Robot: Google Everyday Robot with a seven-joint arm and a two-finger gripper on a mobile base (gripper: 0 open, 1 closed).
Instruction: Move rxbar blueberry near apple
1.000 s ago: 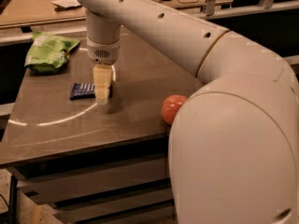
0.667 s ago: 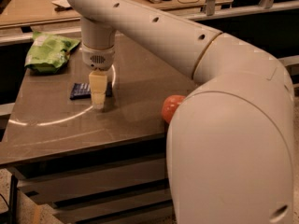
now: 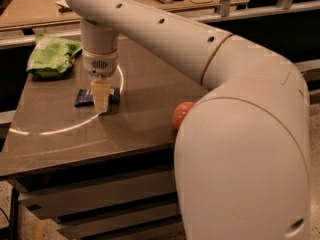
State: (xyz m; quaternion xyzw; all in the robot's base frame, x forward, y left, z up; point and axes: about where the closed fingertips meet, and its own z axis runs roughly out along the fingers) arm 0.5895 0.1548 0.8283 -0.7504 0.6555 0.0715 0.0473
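Brown tabletop (image 3: 142, 109): your gripper (image 3: 100, 99) has shifted left, down onto the rxbar blueberry (image 3: 82, 98), well apart from the apple (image 3: 181, 115). You cannot tell its grip; grasping seems next.

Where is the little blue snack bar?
In the camera view, the rxbar blueberry lies left on the table, near the green chip bag, with the pincer over its middle.

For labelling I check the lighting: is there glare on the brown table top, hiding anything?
Camera view: a bright arc of glare curves over the brown table top, past the gripper standing at the flat dark navy-blue snack bar; it hides neither that nor the round red-orange apple.
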